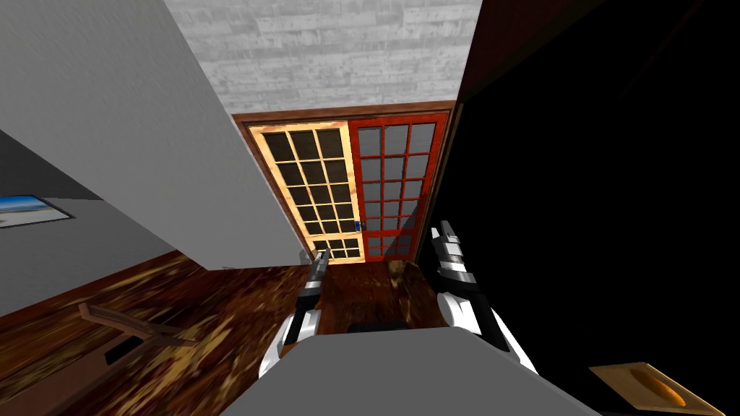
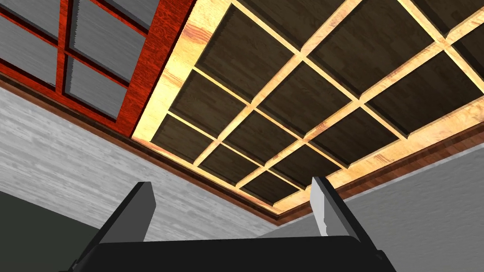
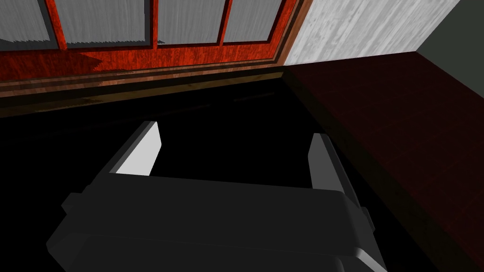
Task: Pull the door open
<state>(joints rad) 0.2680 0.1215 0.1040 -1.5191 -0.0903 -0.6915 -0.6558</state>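
Note:
A double door stands ahead in a brown frame. Its left leaf (image 1: pixel 314 184) is pale yellow wood with dark panes, and its right leaf (image 1: pixel 394 180) is red wood with grey panes. A small blue fitting (image 1: pixel 358 226) sits on the seam between them. My left gripper (image 1: pixel 322 254) hangs in front of the yellow leaf's lower corner, a little left of the fitting. In the left wrist view that gripper (image 2: pixel 231 208) is open and empty, facing the yellow leaf (image 2: pixel 302 94). My right gripper (image 1: pixel 441 232) is by the red leaf's right edge. It is open (image 3: pixel 234 151) and empty, with the red leaf (image 3: pixel 142 56) beyond it.
A grey wall (image 1: pixel 144 144) juts in on the left, close to the yellow leaf. To the right of the door is a black area (image 1: pixel 600 217). The floor (image 1: pixel 181 318) is dark wood. A framed picture (image 1: pixel 22 211) hangs far left, and a tan object (image 1: pixel 650 386) lies at the lower right.

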